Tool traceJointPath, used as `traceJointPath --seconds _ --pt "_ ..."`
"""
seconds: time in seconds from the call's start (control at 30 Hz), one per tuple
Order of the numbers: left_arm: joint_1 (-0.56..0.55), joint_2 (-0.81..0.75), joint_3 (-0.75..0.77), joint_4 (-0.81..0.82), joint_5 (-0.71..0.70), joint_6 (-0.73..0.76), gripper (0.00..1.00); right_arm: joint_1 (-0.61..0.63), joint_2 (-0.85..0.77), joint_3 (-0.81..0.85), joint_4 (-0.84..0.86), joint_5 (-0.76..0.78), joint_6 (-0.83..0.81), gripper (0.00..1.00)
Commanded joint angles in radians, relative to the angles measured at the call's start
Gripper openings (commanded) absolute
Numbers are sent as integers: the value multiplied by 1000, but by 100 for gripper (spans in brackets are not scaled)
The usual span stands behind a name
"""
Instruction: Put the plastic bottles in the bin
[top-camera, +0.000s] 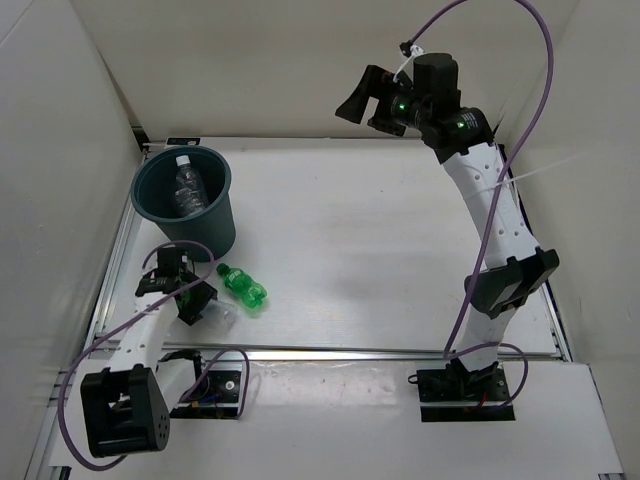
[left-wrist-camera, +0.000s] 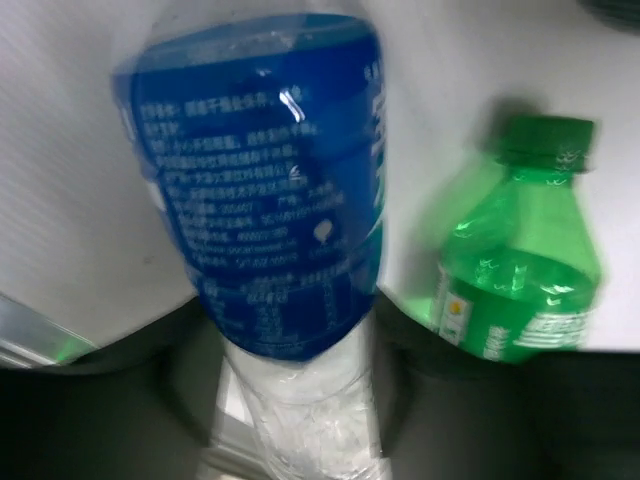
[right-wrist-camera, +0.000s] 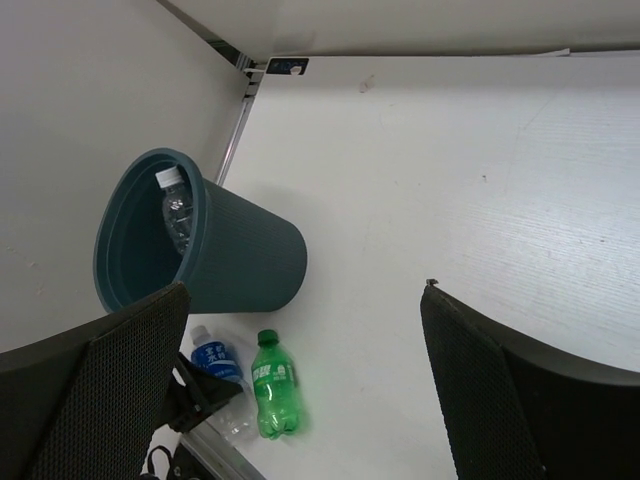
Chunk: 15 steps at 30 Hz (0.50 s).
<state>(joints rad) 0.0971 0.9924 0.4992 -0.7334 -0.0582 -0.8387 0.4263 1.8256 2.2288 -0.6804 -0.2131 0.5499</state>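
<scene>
The dark teal bin stands at the table's far left, also in the right wrist view. A clear bottle with a white cap lies inside it. My left gripper is just in front of the bin, shut on the clear lower body of the blue-label bottle, which lies low on the table. The green bottle lies right beside it. My right gripper is open and empty, high over the far side. A fourth bottle is not visible.
A metal rail runs along the table's near edge, close in front of the left gripper. White walls enclose the table on the left, back and right. Purple cables loop around both arms.
</scene>
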Motion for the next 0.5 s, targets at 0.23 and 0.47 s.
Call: traceJointPath --seconds 0.23,0.47 --pt "21 -177 200 -142 -126 -37 26 -12 -61 -18 -19 -32 -11 100" --pt "21 -288 582 -230 -276 -5 30 -21 -61 -40 -19 -32 -11 100"
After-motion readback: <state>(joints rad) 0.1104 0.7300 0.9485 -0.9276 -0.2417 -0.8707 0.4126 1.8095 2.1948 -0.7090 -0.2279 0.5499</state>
